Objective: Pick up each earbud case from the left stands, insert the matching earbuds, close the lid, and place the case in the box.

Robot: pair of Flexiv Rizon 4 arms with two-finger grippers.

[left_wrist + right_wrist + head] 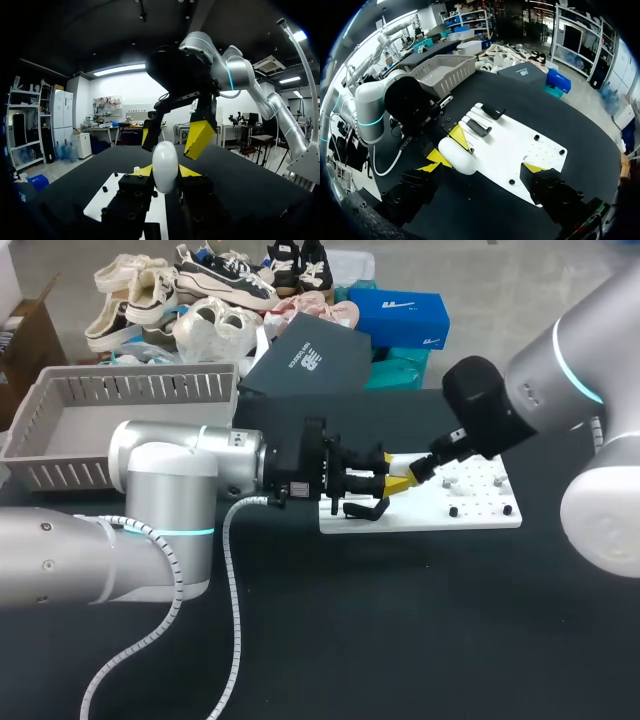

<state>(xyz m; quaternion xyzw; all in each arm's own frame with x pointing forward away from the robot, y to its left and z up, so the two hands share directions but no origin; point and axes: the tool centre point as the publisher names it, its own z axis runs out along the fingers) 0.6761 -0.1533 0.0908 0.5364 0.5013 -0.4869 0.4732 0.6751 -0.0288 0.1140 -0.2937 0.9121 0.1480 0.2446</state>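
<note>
Earbud case (165, 165) pinched between the fingers of left gripper (165, 173) above white board (520, 150).
Right gripper (480, 171) spread wide just beside the case, holding nothing.

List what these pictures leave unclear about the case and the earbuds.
1. Wrist views: the earbud case shows only a smooth white shell in the left gripper; no lid seam is visible, so open or closed is unclear.
2. Head view: the case is hidden behind the left gripper and the right gripper.
3. Head view: the dark dots on the white board are too small to tell earbuds from pegs.
</note>
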